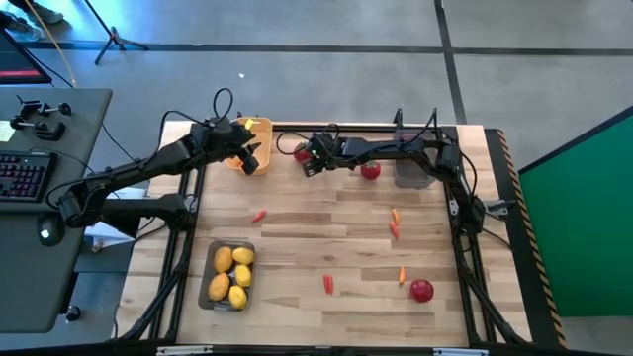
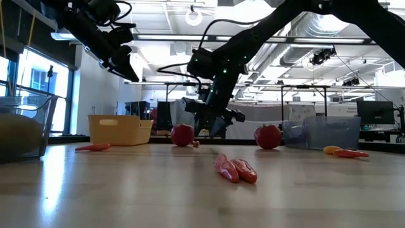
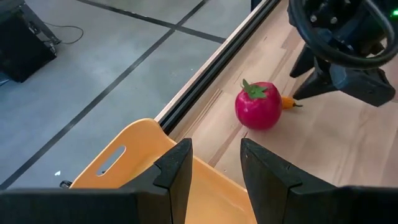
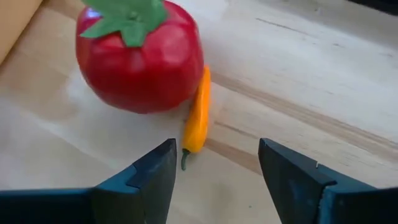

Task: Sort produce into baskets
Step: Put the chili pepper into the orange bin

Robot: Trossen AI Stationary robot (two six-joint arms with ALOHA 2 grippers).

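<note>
Right gripper point(image 4: 214, 171) sits low over the back of the table point(image 1: 346, 307) with its fingers spread apart, nothing in them, framing a small orange chili pepper point(image 4: 198, 118) that lies right against a red fruit with a green top point(image 4: 140, 56). That pair is just beside the yellow-orange basket point(image 1: 255, 129).

Left gripper point(image 3: 214, 165) hangs above that basket's rim, fingers parted and not holding anything.

Rest of the produce: five yellow fruits packed in a grey tray point(image 1: 205, 294) near the front left, another red fruit point(image 1: 370, 170) by the second grey tray point(image 1: 411, 176) at the back, a third point(image 1: 422, 291) front right, and loose chili peppers point(image 1: 395, 222) scattered across the wood.
</note>
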